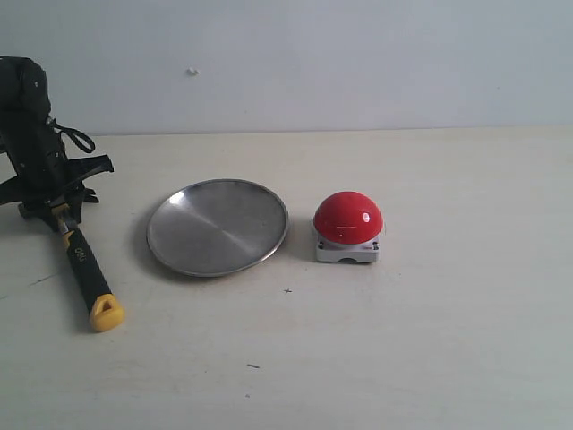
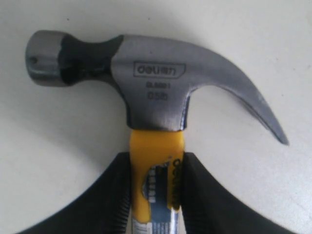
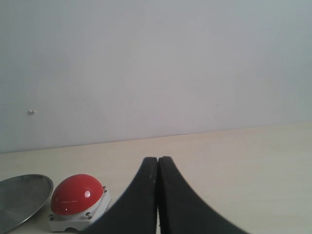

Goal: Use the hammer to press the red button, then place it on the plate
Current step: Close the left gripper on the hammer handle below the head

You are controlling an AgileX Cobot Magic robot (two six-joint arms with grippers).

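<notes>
Jaws: left gripper point(image 2: 157, 168) pinches claw hammer point(image 2: 156, 83) just below its head; right gripper point(image 3: 157, 165) has them pressed together.
Between claw hammer and red button point(image 1: 347, 218) sits the plate point(image 1: 218, 227).

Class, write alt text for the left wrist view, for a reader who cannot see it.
The left end effector grips the hammer by the yellow top of its handle, one black finger on each side. The grey metal head fills the frame, round striking face at one end and curved claw at the other, over a pale table.
</notes>
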